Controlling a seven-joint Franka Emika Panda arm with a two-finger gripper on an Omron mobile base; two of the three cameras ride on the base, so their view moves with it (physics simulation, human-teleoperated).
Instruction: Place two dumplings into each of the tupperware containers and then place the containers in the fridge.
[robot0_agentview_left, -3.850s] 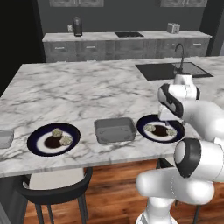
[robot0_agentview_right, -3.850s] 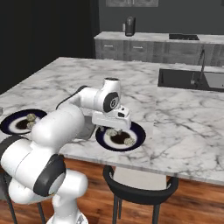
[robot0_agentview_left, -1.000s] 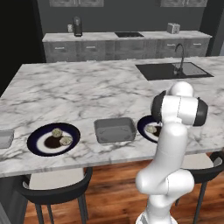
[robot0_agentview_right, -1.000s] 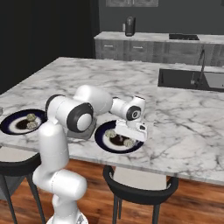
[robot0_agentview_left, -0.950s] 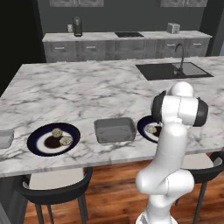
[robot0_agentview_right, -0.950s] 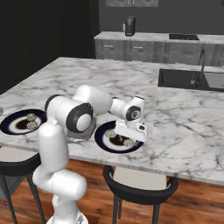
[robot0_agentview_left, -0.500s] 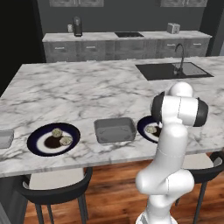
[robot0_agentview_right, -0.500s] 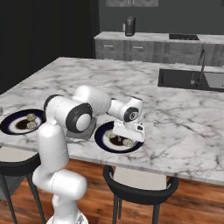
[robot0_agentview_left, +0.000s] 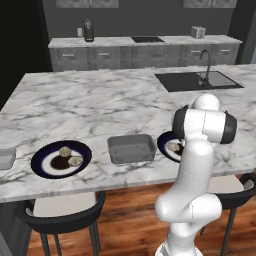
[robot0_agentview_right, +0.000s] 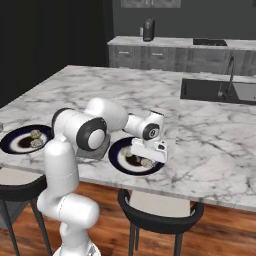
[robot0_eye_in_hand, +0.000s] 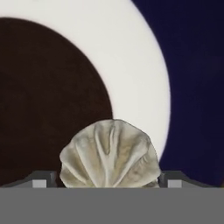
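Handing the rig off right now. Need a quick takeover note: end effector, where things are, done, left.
End effector: low over the right-hand plate, fingers either side of a dumpling, not seen clamped yet.
Things: a second dumpling sits on that plate by the dark sauce. The left plate holds two more dumplings. One empty container sits between the plates; another container is at the counter's far left edge.
Done: nothing loaded yet.
Left: two dumplings per container, then both containers into the fridge.

Even, soft rendered light on the pale marble tabletop (robot0_agentview_left: 90, 105), dark walls behind; faint shadows under stools; no glare; the hand view close-up looks slightly soft and pixelated
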